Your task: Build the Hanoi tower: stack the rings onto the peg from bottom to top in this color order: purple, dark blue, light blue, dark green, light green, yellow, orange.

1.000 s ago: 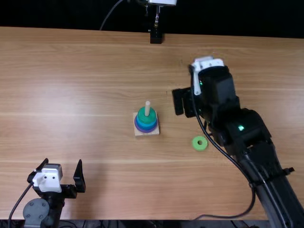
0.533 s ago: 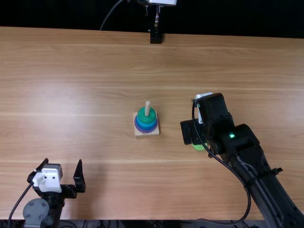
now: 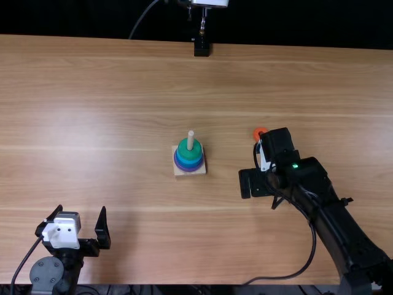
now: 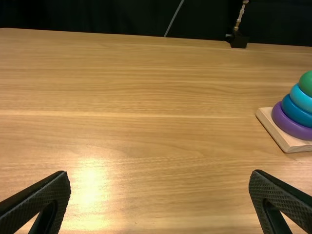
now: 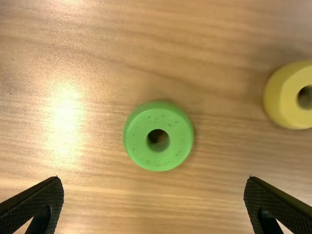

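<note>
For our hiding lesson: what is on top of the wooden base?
From bottom to top: a purple ring, dark blue ring, light blue ring and dark green ring around a peg, its tip bare. They hide the peg's lower part and the middle of the wooden base.

light brown wooden table (image 3: 110, 80), black backdrop (image 3: 73, 18) beyond it, glare (image 5: 66, 117) on the wood
</note>
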Tool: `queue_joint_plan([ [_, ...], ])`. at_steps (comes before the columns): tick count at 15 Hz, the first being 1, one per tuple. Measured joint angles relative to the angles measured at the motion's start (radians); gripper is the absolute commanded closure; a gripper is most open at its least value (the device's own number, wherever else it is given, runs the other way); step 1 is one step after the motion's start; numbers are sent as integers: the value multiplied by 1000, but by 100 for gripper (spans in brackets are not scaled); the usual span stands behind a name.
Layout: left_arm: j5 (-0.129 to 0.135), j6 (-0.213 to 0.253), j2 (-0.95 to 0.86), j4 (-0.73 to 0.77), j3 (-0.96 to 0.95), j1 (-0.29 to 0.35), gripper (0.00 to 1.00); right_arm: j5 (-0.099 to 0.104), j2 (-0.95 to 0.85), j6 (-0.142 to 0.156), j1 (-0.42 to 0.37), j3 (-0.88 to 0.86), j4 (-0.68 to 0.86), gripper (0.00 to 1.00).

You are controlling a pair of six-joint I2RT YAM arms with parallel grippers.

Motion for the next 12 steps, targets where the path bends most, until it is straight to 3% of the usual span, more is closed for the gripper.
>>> queue_joint_plan([
  [2, 0, 0, 0, 0, 0, 0, 0, -9, 43, 34, 0, 0, 3, 0],
  [5, 0, 0, 0, 0, 0, 0, 0, -15, 97, 54, 0, 0, 58, 0],
  [12, 0, 0, 0, -1, 0, 0, 0, -19, 165, 59, 0, 0, 161, 0],
])
